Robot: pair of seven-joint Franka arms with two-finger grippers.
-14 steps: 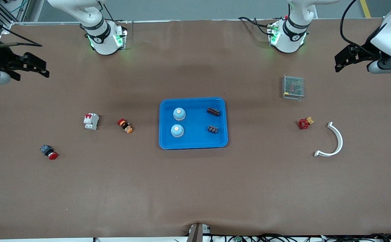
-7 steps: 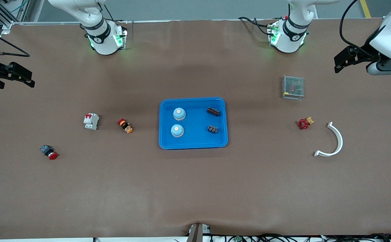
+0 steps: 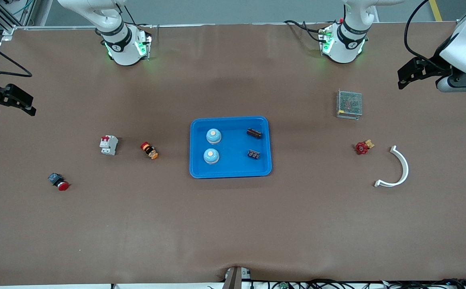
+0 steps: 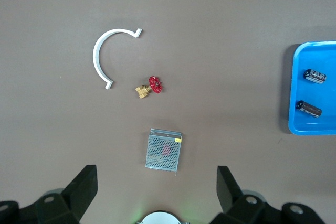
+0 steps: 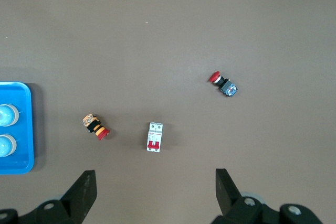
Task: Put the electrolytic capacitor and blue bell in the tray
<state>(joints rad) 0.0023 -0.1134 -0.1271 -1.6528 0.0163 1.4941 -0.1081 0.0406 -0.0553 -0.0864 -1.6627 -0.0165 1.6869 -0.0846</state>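
The bright blue tray [image 3: 233, 165] lies mid-table. In it sit two blue bells [image 3: 213, 136] [image 3: 211, 156] and two dark electrolytic capacitors [image 3: 254, 133] [image 3: 253, 154]. My left gripper [image 3: 406, 75] is open and empty, high over the table at the left arm's end. Its wrist view [image 4: 156, 190] shows the tray's edge [image 4: 294, 87] and both capacitors [image 4: 315, 75] [image 4: 308, 108]. My right gripper [image 3: 24, 105] is open and empty, high over the table at the right arm's end. Its wrist view [image 5: 155, 192] shows the tray's edge [image 5: 27, 129] and the bells [image 5: 6, 115] [image 5: 5, 145].
A grey mesh box [image 3: 349, 104], a red valve [image 3: 362, 147] and a white curved piece [image 3: 397, 168] lie toward the left arm's end. A white breaker [image 3: 108, 145], an orange-black button [image 3: 149, 150] and a red push button [image 3: 58, 182] lie toward the right arm's end.
My right gripper has drawn away toward the right arm's end of the table. My left gripper has shifted only slightly. The objects in the tray have not moved.
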